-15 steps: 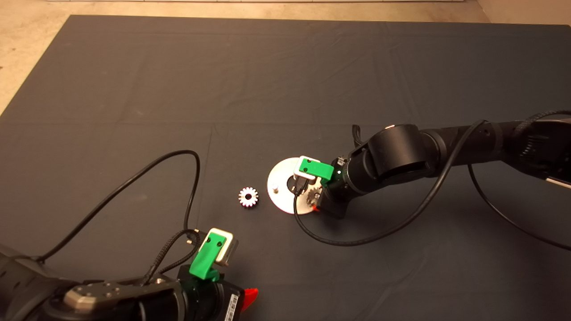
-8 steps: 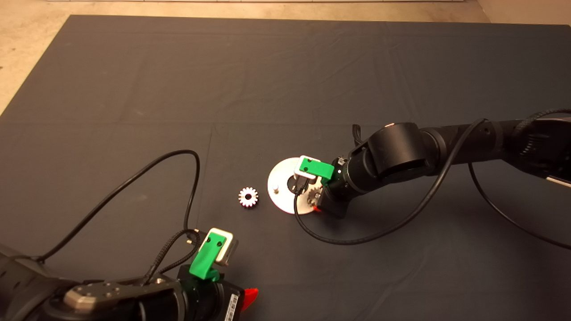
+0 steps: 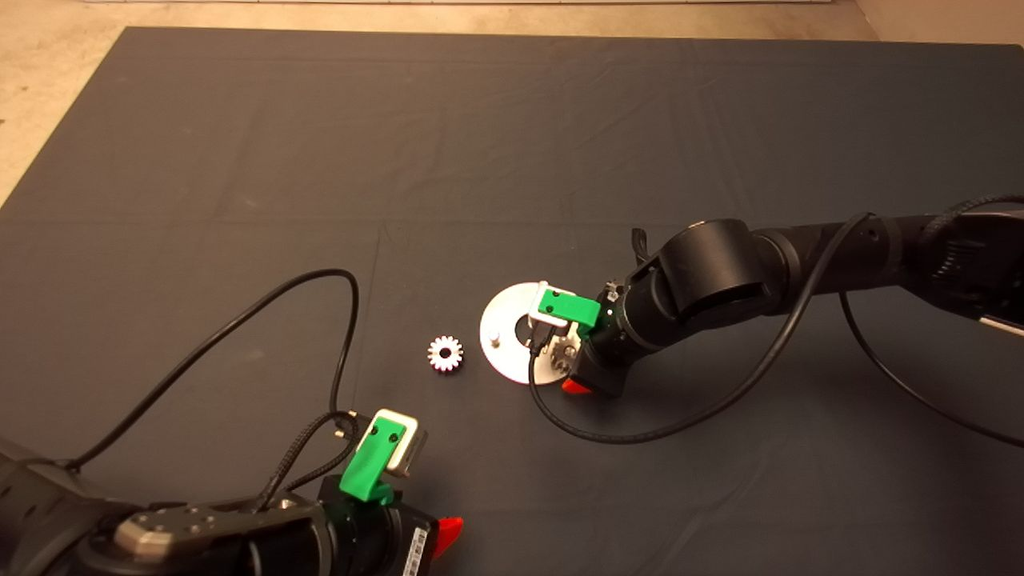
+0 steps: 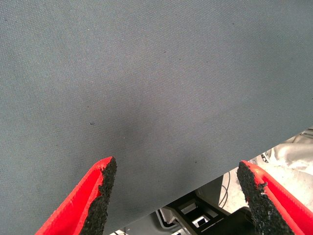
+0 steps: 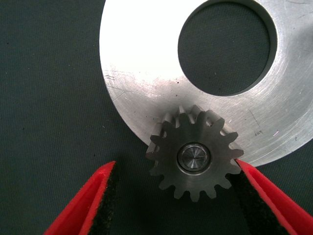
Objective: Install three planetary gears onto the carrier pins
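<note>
While visible, two gears (image 3: 446,353).

A small dark steel toothed gear (image 5: 194,157) sits on a silver pin (image 5: 193,157) whose end shows in its bore, at the rim of a flat shiny metal disc (image 5: 146,78) with a large centre hole. The right hand (image 5: 176,196) has its red fingers (image 5: 90,196) spread on either side; one black pad touches the gear's teeth, the other stands apart, over the dark tabletop (image 5: 49,98)

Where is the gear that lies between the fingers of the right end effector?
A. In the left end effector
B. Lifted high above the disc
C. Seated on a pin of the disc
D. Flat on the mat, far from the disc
C: the gear shows the pin's end in its bore, on the disc.
</note>
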Controlling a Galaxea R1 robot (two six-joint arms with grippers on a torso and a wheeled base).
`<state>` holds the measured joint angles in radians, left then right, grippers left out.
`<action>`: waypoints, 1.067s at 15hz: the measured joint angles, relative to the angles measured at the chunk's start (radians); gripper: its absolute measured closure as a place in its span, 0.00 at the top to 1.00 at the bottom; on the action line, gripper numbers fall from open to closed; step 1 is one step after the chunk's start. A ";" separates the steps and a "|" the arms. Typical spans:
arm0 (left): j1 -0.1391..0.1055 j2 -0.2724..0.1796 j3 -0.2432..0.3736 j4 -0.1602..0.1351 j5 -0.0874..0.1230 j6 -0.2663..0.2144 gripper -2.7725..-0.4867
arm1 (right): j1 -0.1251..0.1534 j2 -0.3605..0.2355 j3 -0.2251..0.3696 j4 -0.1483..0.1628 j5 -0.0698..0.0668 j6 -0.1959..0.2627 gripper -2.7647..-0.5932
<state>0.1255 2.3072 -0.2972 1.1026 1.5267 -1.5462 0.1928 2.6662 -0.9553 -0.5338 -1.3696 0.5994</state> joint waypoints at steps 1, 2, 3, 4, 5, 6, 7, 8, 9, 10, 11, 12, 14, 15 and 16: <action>0.000 0.000 0.000 0.000 0.000 0.000 0.55 | 0.001 0.001 0.000 0.003 -0.010 0.000 0.51; 0.000 0.000 0.000 0.000 0.000 0.000 0.55 | 0.005 0.002 0.000 0.004 -0.033 0.000 0.51; 0.000 0.000 0.000 0.000 0.000 0.000 0.55 | 0.016 0.002 0.000 0.007 -0.053 0.000 0.52; 0.000 0.000 0.000 0.000 0.000 0.000 0.55 | 0.036 0.002 0.000 0.008 -0.066 0.000 0.59; 0.000 0.000 0.000 0.000 0.000 0.000 0.55 | 0.055 0.002 0.000 0.007 -0.071 0.000 0.60; 0.000 0.000 0.000 0.000 0.000 0.000 0.55 | 0.063 0.002 0.000 0.007 -0.076 0.000 0.60; 0.000 0.000 0.000 0.000 0.000 0.000 0.55 | 0.063 0.002 0.000 0.009 -0.088 0.000 0.60; 0.000 0.000 0.000 0.000 0.000 0.000 0.55 | 0.066 0.001 0.000 0.013 -0.101 0.000 0.60; 0.000 0.000 0.000 0.000 0.000 0.000 0.55 | 0.076 -0.002 0.000 0.014 -0.105 0.001 0.60; 0.000 0.000 0.000 0.000 0.000 0.000 0.55 | 0.083 -0.010 0.000 0.014 -0.106 0.001 0.60; 0.000 0.000 0.000 0.000 0.000 0.000 0.55 | 0.084 -0.016 0.000 0.014 -0.108 0.002 0.60; 0.000 0.000 0.000 0.000 0.000 0.000 0.55 | 0.083 -0.025 0.000 0.014 -0.108 0.003 0.60; 0.000 0.000 0.000 0.000 0.000 0.000 0.55 | 0.083 -0.042 0.000 0.014 -0.113 0.004 0.60; 0.000 0.000 0.000 0.000 0.000 0.000 0.55 | 0.086 -0.048 0.000 0.014 -0.112 0.004 0.60; 0.000 0.000 0.000 0.000 0.000 0.000 0.55 | 0.090 -0.054 0.000 0.014 -0.111 0.004 0.60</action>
<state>0.1260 2.3077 -0.2972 1.1029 1.5264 -1.5462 0.2832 2.6123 -0.9553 -0.5196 -1.4806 0.6032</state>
